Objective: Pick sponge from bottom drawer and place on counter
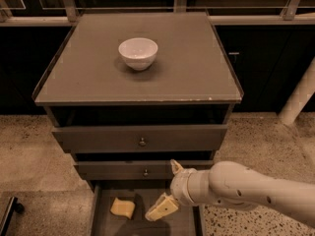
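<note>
While sponge (122,207) lies near left wall of bottom drawer (105,226), likely soft, light: pinch across middle; gripper (161,189) just right, fingers apart.

Cream claw (162,191) over the grey bottom drawer (107,225); pale-yellow sponge (122,208), white bowl (138,52).

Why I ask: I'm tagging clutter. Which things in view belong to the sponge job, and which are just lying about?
Job: sponge, lying in the open bottom drawer; counter; gripper, open, over that drawer beside the sponge.
Lying about: white bowl on the counter; the two upper drawers.
</note>
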Motion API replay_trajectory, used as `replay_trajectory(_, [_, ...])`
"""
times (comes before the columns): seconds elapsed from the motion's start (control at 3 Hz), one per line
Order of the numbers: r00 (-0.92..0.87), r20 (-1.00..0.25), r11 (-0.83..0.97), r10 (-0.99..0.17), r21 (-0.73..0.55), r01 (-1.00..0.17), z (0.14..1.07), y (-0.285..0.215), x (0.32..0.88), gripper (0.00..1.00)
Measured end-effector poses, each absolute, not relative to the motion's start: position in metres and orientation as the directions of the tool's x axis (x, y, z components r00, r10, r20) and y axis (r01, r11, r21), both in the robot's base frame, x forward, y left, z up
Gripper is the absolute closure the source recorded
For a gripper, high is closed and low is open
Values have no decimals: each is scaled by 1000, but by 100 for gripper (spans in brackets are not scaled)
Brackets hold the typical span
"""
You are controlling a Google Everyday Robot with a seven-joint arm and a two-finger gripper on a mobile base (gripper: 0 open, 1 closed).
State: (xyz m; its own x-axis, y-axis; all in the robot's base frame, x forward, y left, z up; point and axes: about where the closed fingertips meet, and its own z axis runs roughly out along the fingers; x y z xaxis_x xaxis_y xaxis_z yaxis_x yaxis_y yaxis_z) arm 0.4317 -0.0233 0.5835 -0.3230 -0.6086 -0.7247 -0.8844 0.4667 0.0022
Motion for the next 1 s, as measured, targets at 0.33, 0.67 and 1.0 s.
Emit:
replay_trajectory(0.33, [-336,-711,481,-618,-4,-877,582,-25,429,0])
replay_trajectory(0.67, [-379,-717,517,-585,30,-855,524,2,422,0])
replay_trajectory(1.0, [-379,-717,517,-585,30,-855,524,2,422,0])
